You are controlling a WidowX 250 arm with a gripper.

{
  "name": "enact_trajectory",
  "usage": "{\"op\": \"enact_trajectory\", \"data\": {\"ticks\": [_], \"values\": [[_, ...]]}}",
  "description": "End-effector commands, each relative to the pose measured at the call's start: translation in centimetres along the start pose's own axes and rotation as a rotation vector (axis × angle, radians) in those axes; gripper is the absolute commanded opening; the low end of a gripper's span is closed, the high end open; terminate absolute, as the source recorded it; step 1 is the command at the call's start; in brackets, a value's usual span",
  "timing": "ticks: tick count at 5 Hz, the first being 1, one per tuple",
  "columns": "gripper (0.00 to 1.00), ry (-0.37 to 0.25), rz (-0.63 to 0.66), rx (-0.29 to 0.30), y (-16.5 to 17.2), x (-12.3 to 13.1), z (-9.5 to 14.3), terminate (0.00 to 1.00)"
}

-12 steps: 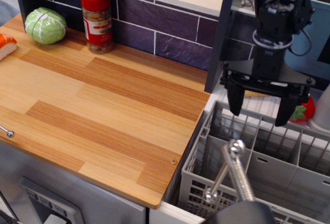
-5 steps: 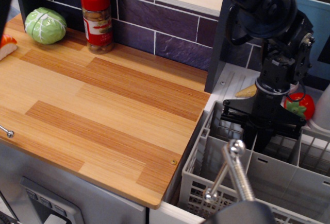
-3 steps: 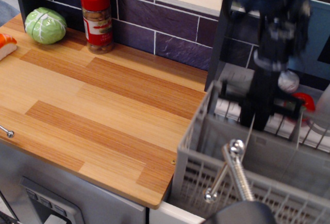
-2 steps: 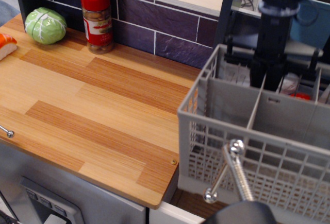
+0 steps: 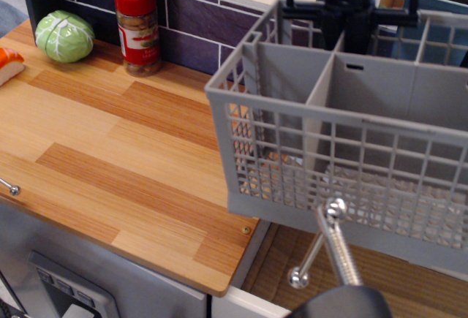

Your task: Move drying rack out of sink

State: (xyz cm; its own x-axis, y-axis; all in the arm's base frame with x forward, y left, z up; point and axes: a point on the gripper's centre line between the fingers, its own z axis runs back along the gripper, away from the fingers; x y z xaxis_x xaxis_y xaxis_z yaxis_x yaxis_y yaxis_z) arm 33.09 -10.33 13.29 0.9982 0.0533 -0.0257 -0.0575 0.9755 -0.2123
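The drying rack (image 5: pixel 336 150), a large light-grey lattice basket with solid inner dividers, hangs in the air above the sink. Its left end overhangs the right edge of the wooden countertop (image 5: pixel 124 142). My gripper (image 5: pixel 349 40) comes down from the top of the view and is shut on the rack's far wall where a divider meets it. The sink's brownish floor (image 5: pixel 281 259) shows below the rack, and its white rim (image 5: pixel 245 307) shows at the bottom. The rest of the sink is hidden behind the rack.
A chrome faucet (image 5: pixel 333 248) stands in front of the rack at the bottom. A red-lidded spice jar (image 5: pixel 137 27), a green cabbage (image 5: pixel 64 36) and an orange and white piece (image 5: pixel 9 63) stand at the back left of the countertop. A tiled wall runs behind.
My gripper came down into the rack in the sink and closed on it. It has lifted the rack up and to the left, out of the basin, uncovering the sink floor.
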Motion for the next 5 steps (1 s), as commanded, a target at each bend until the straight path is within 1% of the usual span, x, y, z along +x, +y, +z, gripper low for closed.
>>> {"op": "enact_trajectory", "data": {"ticks": [1,2,3,4,5], "values": [[0.00,-0.145,-0.029,0.058,4.5,0.8,1.9,0.00],[0.00,-0.115,-0.062,0.110,8.7,0.5,1.3,0.00],[0.00,-0.123,-0.065,0.156,12.5,1.1,2.4,0.00],[0.00,-0.103,-0.074,0.204,15.4,1.5,3.3,0.00],[0.00,-0.082,-0.056,0.215,17.4,1.6,3.8,1.00]]}}
